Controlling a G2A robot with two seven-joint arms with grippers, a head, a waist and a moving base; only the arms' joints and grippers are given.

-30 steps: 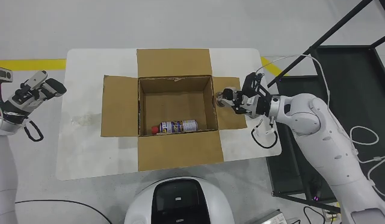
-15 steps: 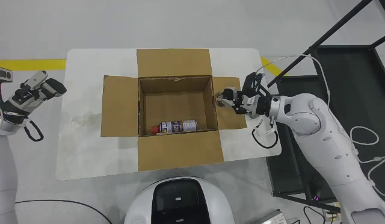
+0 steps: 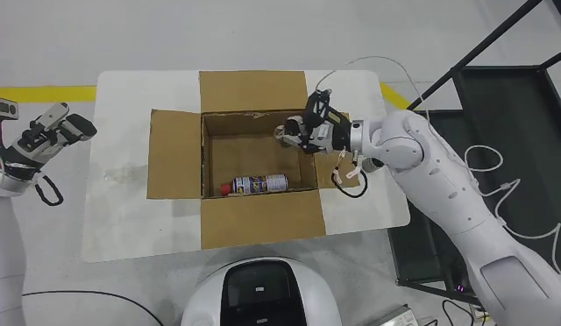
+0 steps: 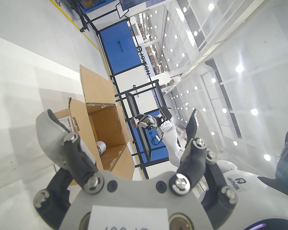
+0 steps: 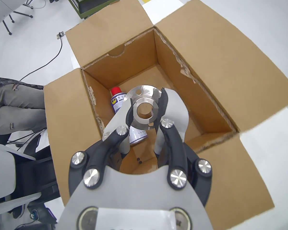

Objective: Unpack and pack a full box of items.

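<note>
Flange (image 5: 146,94), shiny round steel with centre bore, in right claw (image 5: 146,104)

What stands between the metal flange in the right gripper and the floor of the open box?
Nothing visible. The right gripper holds the flange above the open box, flaps folded outward. The spray can lies along the box's near wall, aside from the flange in the top view.
</note>
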